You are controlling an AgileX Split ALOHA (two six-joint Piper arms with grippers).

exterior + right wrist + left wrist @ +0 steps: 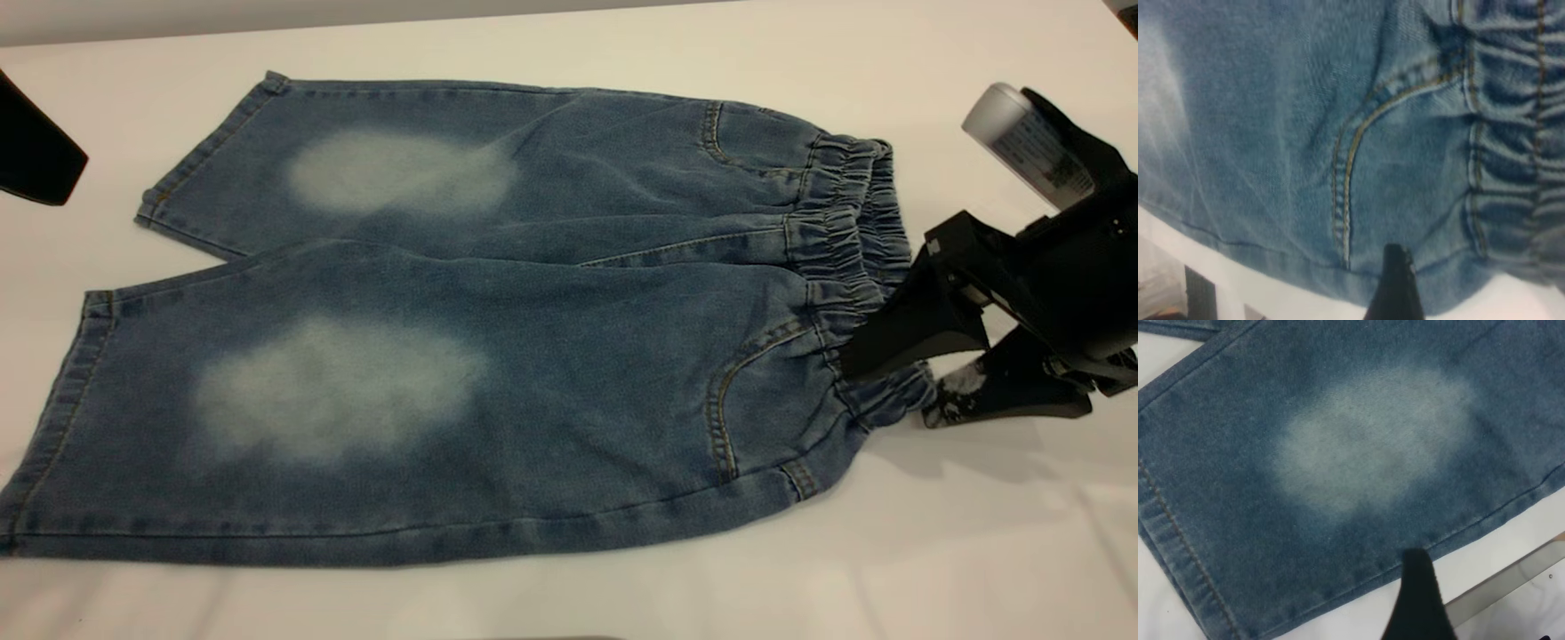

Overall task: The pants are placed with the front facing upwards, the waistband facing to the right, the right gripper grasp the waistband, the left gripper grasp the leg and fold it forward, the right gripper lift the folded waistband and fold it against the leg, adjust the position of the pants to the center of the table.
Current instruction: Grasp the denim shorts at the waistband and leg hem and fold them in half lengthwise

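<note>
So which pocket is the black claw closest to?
The near curved front pocket, low in the exterior view. The right tool sits on the waistband right beside it; the other pocket lies at the far edge.

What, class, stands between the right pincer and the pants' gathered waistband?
Nothing visible: the black angular right pincer is already at the ruched dark-blue elastic waistband of the blue denim pants, one finger over its near end.

Bright, even light, a soft shadow under the right gripper (889, 378) (right wrist view blurred).
</note>
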